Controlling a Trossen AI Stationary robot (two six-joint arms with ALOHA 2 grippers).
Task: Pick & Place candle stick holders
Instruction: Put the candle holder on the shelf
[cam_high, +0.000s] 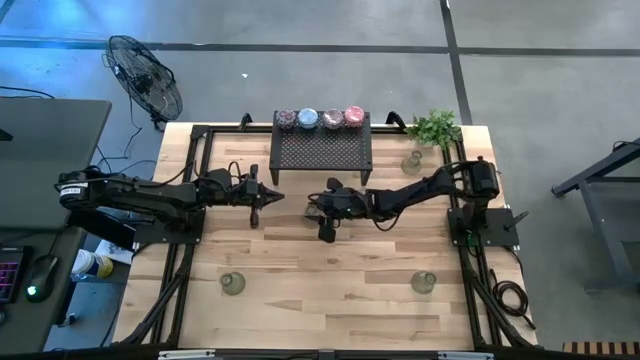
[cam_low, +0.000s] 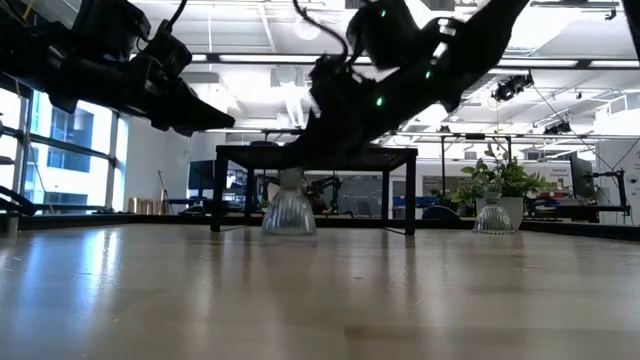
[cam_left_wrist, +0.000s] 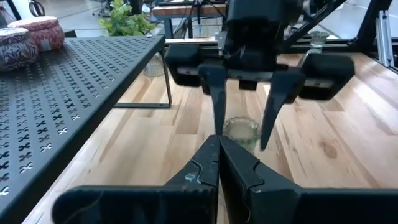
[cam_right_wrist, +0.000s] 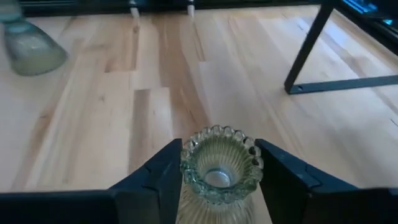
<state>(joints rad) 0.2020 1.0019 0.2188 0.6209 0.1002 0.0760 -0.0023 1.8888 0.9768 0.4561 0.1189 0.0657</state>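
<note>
A clear ribbed glass candle stick holder (cam_right_wrist: 219, 180) is held a little above the table in front of the black mesh rack (cam_high: 322, 150). My right gripper (cam_high: 325, 228) is above it, shut on its top. The holder also shows in the low view (cam_low: 288, 212) and the left wrist view (cam_left_wrist: 241, 129). My left gripper (cam_high: 254, 207) is shut and empty, hovering left of the right gripper, fingers (cam_left_wrist: 217, 163) pointing toward it. Several coloured holders (cam_high: 319, 119) stand on the rack's top. Three clear holders stand on the table at the near left (cam_high: 232, 283), near right (cam_high: 423, 282) and far right (cam_high: 411, 163). My right gripper pinches the holder's scalloped upper rim (cam_right_wrist: 186, 163) between its two fingers (cam_right_wrist: 163, 177), one on each side. The fingers come from the right, slanting down to the left. The holder is upright with its flared base (cam_low: 288, 226) a little above the table.
A green leafy plant (cam_high: 435, 127) stands at the far right corner. The rack's legs (cam_right_wrist: 306, 53) stand close behind the held holder. A black metal frame (cam_high: 195, 190) runs along the table's sides. Bare wood (cam_high: 330, 290) lies between the two near holders.
</note>
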